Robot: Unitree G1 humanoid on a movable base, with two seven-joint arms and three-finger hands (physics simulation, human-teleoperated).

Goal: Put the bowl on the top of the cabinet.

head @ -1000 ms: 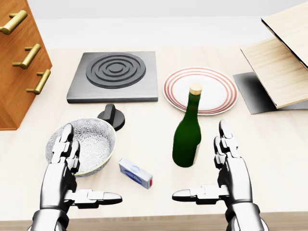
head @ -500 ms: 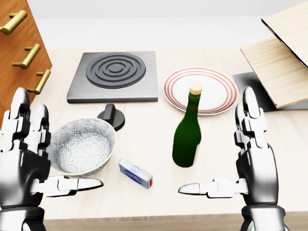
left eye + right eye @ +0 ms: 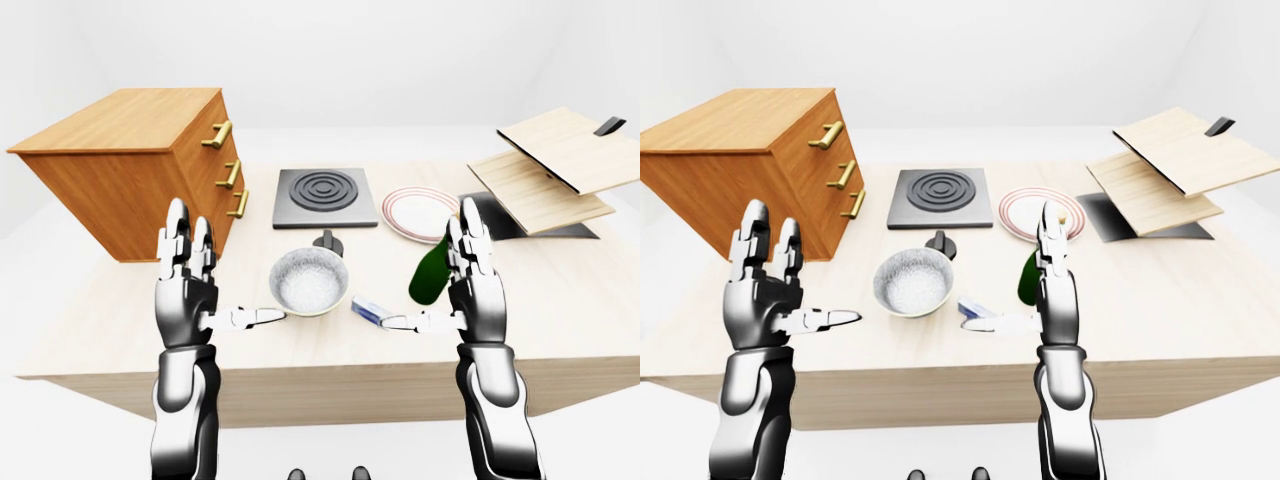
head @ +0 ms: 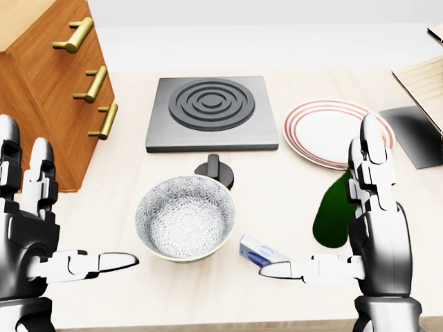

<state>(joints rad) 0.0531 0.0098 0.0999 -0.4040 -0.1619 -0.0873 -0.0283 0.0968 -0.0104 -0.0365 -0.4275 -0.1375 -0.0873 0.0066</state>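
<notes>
A grey patterned bowl (image 4: 185,218) sits on the light wooden table (image 4: 291,187), below a dark knob (image 4: 214,170). The wooden cabinet (image 3: 130,165) with three brass handles stands at the left; its flat top (image 3: 125,117) shows in the left-eye view. My left hand (image 4: 41,235) is open, fingers up, thumb pointing at the bowl from its left, apart from it. My right hand (image 4: 360,228) is open to the bowl's right, in front of a green bottle (image 4: 334,211). Both hands are empty.
A grey hob plate (image 4: 212,111) lies above the bowl. A red-rimmed white plate (image 4: 320,131) is at the right. A small blue-white box (image 4: 259,251) lies right of the bowl. Stacked wooden boards (image 3: 555,165) on a dark sheet are at the far right.
The whole picture has shifted right, so the camera has turned left. Both hands stayed fingers-up; the right hand now hides part of the bottle.
</notes>
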